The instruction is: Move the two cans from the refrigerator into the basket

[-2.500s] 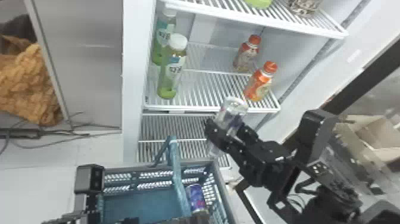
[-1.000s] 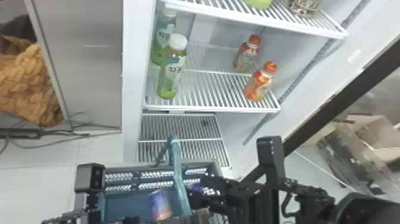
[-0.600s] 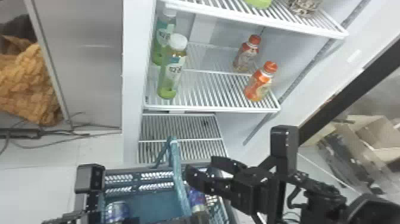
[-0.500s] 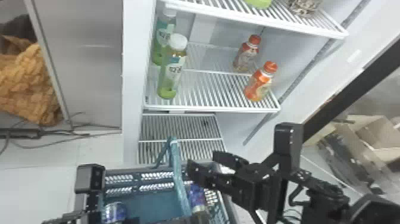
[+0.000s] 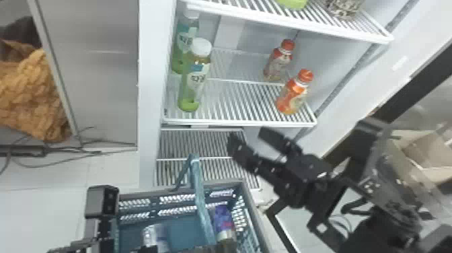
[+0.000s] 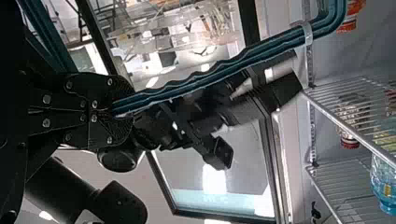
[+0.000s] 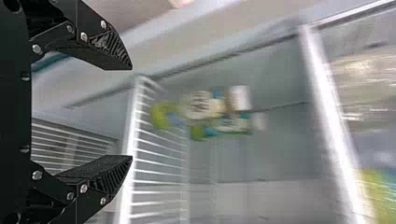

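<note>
Beyond the open fingers of the right gripper [image 5: 250, 139], with nothing between them: the refrigerator [image 5: 336, 64], wide and with wire shelves. To the left of this same gripper and lower in the head view, the blue plastic basket [image 5: 255, 215]. At the bottom of that view, the left gripper [image 5: 201, 249], closed on nothing, by the basket's handle [image 5: 201, 202]. On the middle shelf [image 5: 235, 97], farther in and to the left from the right gripper, two green bottles [image 5: 195, 77] with white caps; more directly beyond it, two smaller bottles [image 5: 292, 96] with orange-red caps. Inside the basket, near the left gripper, both cans: to its right the blue-purple can [image 5: 222, 218], to its left the silvery can [image 5: 154, 235].
</note>
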Controlling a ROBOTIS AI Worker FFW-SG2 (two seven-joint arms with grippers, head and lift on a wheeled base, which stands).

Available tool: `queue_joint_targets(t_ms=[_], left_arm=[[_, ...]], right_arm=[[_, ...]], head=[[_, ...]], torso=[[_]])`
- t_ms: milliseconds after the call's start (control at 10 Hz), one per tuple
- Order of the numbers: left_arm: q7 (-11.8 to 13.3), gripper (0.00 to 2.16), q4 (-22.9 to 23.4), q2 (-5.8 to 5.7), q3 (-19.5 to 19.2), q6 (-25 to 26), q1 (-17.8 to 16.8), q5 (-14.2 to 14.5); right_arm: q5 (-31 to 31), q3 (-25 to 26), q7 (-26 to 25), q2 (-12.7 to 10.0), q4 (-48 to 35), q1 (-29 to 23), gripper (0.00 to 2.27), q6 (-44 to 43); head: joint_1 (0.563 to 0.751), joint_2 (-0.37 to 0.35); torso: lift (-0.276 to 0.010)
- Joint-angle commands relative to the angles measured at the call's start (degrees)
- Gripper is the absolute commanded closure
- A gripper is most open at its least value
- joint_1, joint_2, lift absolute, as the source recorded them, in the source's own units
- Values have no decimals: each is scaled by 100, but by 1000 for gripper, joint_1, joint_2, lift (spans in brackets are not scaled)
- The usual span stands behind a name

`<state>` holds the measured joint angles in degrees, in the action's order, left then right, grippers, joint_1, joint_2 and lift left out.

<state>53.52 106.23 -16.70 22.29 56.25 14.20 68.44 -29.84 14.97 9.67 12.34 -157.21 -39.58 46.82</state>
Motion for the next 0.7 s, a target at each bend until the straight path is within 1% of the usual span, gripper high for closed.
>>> queue_joint_targets(t_ms=[0, 200, 300, 600], left_arm=[[0, 1188, 1, -9, 22, 0, 0, 0], [0, 1190, 1, 9, -1, 14, 0, -23], [0, 1188, 1, 17, -12, 42, 0, -46], [0, 1188, 1, 9, -1, 56, -14, -46]], right_arm=[[82, 0, -18, -56, 119, -77, 372, -998], [288, -11, -61, -92, 231, -133, 377, -2011], [356, -23, -79, -127, 442, -148, 377, -2602], [688, -46, -228, -267, 878, -162, 377, -3516]], head=[[695, -350], [695, -350], [695, -350], [695, -350]], torso=[[-276], [-276], [-276], [-276]])
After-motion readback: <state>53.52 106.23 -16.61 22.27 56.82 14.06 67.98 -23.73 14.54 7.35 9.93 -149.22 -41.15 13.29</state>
